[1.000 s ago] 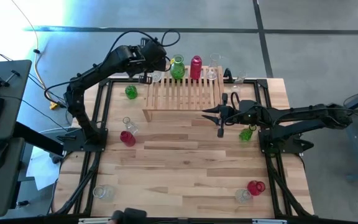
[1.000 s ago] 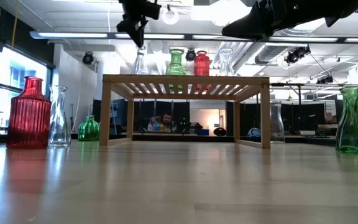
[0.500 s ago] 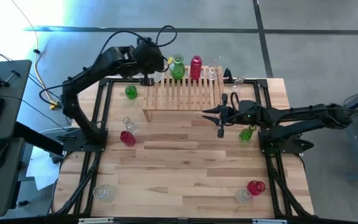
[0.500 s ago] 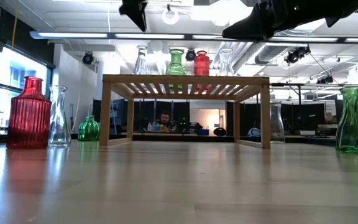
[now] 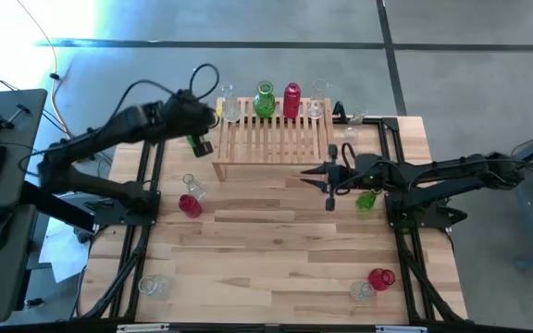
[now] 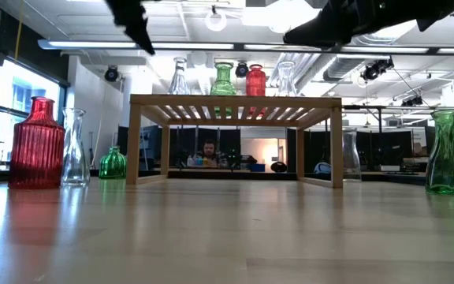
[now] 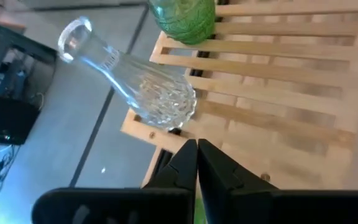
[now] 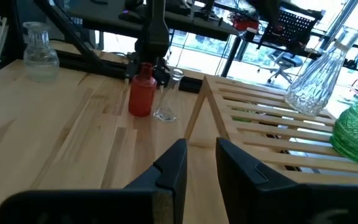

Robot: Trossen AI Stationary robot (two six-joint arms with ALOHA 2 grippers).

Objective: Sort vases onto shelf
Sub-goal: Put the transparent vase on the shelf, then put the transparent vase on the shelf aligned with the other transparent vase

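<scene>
The light-wood shelf (image 5: 271, 143) stands at the table's far side. Along its far edge stand a clear vase (image 5: 229, 109) at the left corner, a green vase (image 5: 265, 100), a red vase (image 5: 291, 100) and another clear vase (image 5: 317, 107). My left gripper (image 5: 202, 143) is shut and empty, hovering off the shelf's left end above a small green vase (image 5: 192, 139) on the table. In the left wrist view its fingertips (image 7: 196, 149) point toward the clear vase (image 7: 145, 87). My right gripper (image 5: 308, 171) hovers by the shelf's near right corner, fingers narrowly open (image 8: 201, 152), holding nothing.
On the table stand a red vase (image 5: 190, 205) and a clear one (image 5: 192, 185) at the left. A green vase (image 5: 366, 199) stands beside the right arm. At the near edge are a clear vase (image 5: 153, 287) and a red and clear pair (image 5: 376, 282). A person shows beyond the shelf (image 6: 208, 150).
My left gripper has drawn away from the clear vase at the shelf's far left corner, moving toward the table's left and near edges until it hangs off the shelf's left end. The clear vase stays upright on the shelf.
</scene>
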